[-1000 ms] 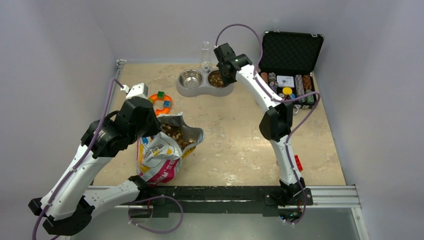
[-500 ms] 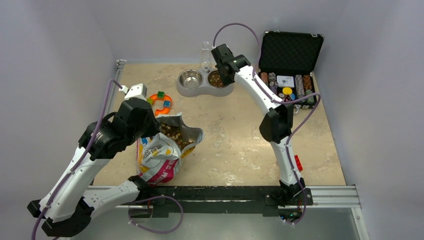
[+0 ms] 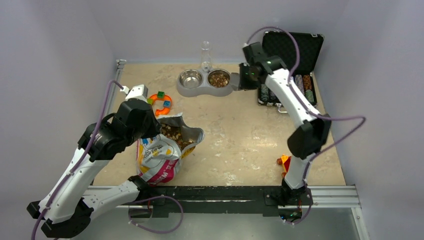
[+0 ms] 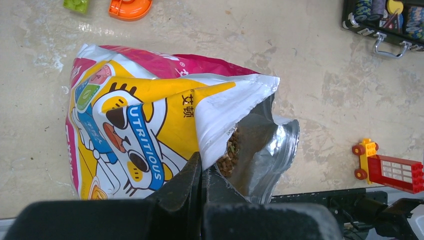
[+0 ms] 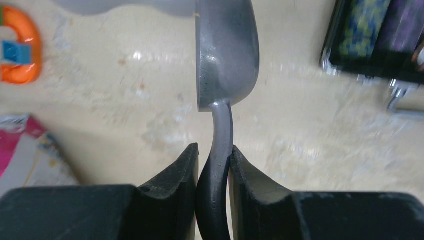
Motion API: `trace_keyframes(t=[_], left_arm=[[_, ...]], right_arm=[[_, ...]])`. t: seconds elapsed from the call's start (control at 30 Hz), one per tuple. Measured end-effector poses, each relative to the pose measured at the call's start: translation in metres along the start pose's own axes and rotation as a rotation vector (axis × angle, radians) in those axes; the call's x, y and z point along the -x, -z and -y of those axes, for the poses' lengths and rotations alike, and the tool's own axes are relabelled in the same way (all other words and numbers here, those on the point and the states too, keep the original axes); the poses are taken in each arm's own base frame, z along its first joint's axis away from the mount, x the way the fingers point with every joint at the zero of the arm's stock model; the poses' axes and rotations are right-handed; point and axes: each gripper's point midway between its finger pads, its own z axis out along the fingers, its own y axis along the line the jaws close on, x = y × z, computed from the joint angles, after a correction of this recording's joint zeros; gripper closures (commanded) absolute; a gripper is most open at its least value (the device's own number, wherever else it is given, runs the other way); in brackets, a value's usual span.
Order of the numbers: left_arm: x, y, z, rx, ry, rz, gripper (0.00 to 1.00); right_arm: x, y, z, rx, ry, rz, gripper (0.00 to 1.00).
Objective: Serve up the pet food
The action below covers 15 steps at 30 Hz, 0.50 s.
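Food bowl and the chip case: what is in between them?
The right tool, gripping a grey scoop, hangs between them, as the top view shows.

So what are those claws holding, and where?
The left gripper pinches the food bag by the rim of its open mouth; the right gripper clamps a grey scoop by its handle.

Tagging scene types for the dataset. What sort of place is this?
Most likely a lab robot test cell, not a home: plain white walls enclose a small tabletop, the arms are bolted to a metal rail, and the props are mismatched: a pet bowl, a poker chip case, toy blocks.
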Motion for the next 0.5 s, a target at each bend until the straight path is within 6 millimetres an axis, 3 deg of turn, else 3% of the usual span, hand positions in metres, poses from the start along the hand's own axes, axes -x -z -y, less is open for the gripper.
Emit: trace_keyframes(t=[0.1,0.2,0.5], left_arm=[[-0.002,0.0,0.002,-0.01,0.0,-0.011,1.0],[-0.003,0.0,0.004,-0.02,0.002,-0.02,1.0],[-0.009,0.0,0.011,-0.071,-0.009,-0.044,1.0]], right_arm=[[-0.026,0.039,0.025,0.119,-0.178,-0.03,1.0],[-0.05,0.077,0.036,0.246,-0.312,-0.016,1.0],[-0.183,0.2,-0.024,0.815,-0.414,-0.149,1.0]])
